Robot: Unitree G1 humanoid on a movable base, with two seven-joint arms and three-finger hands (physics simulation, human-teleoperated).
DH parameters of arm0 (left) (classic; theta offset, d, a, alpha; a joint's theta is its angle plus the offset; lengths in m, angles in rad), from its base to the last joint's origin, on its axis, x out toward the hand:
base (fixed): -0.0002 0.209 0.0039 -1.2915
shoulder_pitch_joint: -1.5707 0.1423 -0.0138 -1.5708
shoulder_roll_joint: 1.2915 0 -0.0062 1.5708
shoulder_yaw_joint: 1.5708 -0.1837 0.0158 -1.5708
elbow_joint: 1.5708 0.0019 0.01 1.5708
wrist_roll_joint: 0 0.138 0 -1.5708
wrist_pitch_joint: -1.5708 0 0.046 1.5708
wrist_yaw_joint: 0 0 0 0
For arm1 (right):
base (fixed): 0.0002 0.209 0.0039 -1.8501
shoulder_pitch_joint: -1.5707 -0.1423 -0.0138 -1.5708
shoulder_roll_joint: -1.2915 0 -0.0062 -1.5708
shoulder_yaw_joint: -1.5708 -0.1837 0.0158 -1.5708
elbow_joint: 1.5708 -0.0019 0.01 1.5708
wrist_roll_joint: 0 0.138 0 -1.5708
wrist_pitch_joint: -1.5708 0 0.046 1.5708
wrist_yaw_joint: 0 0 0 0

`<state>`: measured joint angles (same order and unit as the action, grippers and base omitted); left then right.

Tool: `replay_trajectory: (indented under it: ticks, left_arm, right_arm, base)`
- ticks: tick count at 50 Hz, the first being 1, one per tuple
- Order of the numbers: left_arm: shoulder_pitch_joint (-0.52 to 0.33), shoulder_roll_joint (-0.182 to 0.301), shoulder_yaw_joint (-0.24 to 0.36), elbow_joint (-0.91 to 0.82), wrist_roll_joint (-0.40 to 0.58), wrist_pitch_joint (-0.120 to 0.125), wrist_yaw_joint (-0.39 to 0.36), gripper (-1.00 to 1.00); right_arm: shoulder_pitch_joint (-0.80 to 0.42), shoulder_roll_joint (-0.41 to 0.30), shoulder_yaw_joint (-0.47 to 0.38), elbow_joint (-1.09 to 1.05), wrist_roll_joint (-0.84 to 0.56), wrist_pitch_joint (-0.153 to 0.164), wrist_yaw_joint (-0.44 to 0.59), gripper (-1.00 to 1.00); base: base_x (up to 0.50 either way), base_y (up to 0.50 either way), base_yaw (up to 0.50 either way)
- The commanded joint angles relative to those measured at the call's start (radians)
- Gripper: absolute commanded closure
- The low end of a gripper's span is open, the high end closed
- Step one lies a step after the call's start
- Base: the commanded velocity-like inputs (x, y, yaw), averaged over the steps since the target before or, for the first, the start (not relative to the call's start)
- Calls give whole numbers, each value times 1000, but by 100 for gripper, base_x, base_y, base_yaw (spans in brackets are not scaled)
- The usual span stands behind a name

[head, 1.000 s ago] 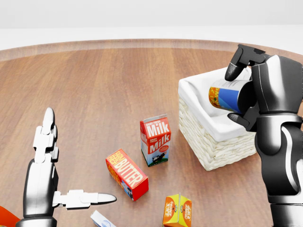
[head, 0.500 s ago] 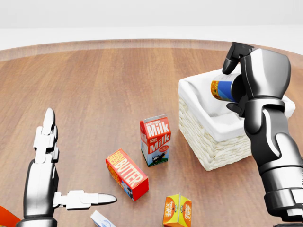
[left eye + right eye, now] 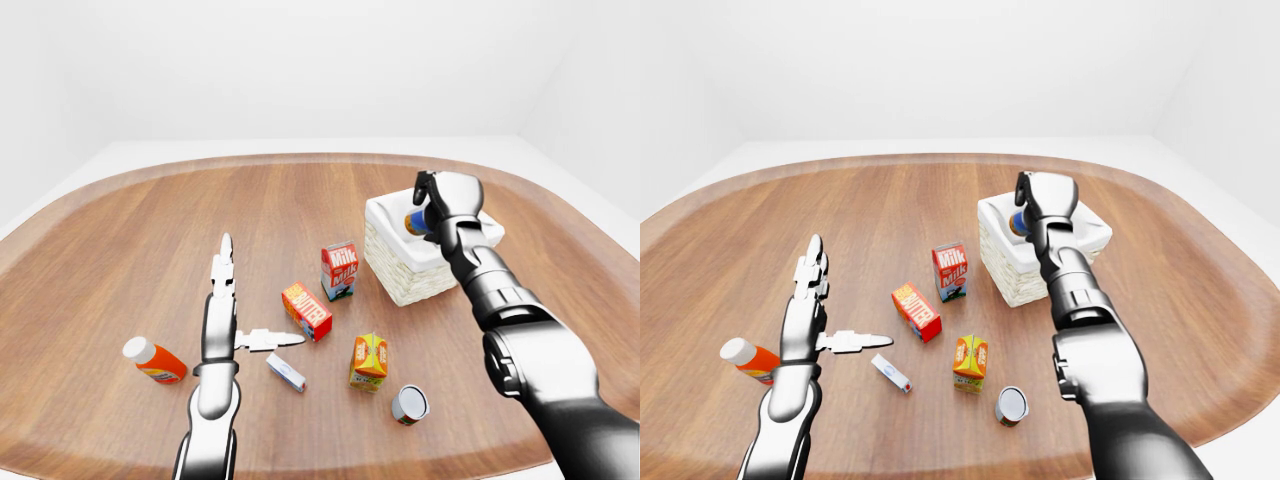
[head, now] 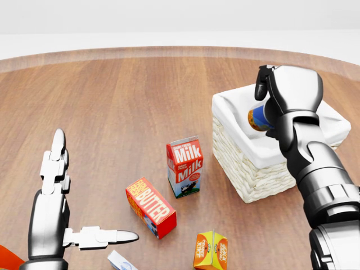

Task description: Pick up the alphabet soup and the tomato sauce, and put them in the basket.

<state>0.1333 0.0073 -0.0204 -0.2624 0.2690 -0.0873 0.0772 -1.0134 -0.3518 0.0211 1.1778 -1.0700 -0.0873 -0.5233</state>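
White walls surround a broad wooden table (image 3: 120, 230) scattered with groceries. Over the white wicker basket (image 4: 253, 169), the right hand (image 4: 287, 95) has its fingers curled round a can (image 4: 257, 119) with a blue and orange label, held tilted above the lining; I cannot tell which soup or sauce it is. A second can (image 3: 409, 404) stands near the table's bottom edge. Both look rigid, smooth and fairly heavy, best gripped round the middle. The left hand (image 4: 56, 185) hovers spread wide, holding nothing.
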Motion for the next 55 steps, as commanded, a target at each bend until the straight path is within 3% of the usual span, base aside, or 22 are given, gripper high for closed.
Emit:
replay_trajectory:
  ticks: [1,16,29,47,55]
  left_arm:
    - [-3,-1,10,-14,-12,0,1,-100]
    - [-4,-1,10,-12,-13,0,2,-100]
    - [-3,0,10,-9,-14,0,2,-100]
    - [5,-3,5,-27,-10,0,0,-100]
    - [4,-1,6,-19,-12,0,2,-100]
  right_arm:
    - [-89,2,12,95,-32,0,0,100]
    - [-184,-12,4,132,-48,0,0,100]
    - [-178,28,12,174,-117,0,0,100]
    - [-181,7,2,185,-194,0,0,100]
    - [-176,4,11,188,-241,32,0,100]
  base:
    - [0,0,0]
    - [0,0,0]
    - [0,0,0]
    - [0,0,0]
    - [0,0,0]
